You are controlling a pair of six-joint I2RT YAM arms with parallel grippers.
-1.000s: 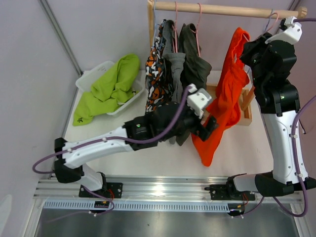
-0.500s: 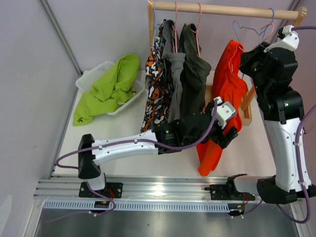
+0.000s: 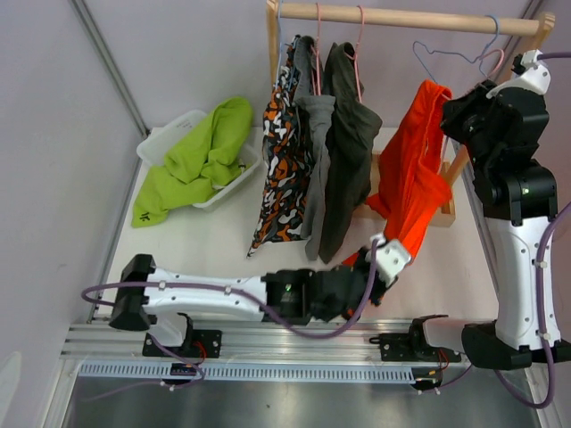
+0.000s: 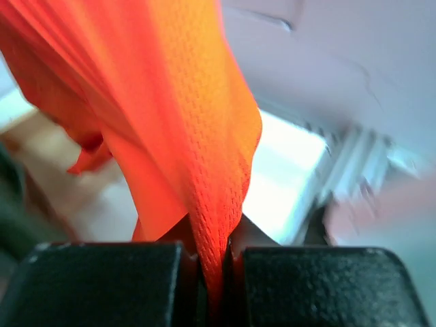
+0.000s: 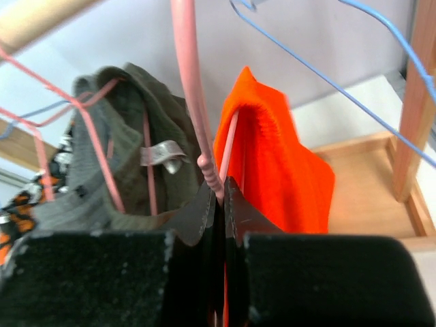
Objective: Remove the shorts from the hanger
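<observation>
Bright orange shorts hang stretched from a pink hanger down toward the table's near edge. My left gripper is shut on their lower end; in the left wrist view a fold of orange mesh is pinched between the jaws. My right gripper is shut on the pink hanger's wire just below the wooden rail, with the orange shorts right behind it. Camouflage shorts and two dark grey shorts hang on the rail's left part. Lime green shorts lie in a white bin.
An empty blue wire hanger hangs on the rail above the right gripper. The rack's wooden base and post stand close to the right arm. The white bin sits at the back left.
My left gripper has shut on the orange shorts and drawn their lower end down toward the near edge. The shorts now hang taut. The right arm has shifted slightly, still holding the hanger.
</observation>
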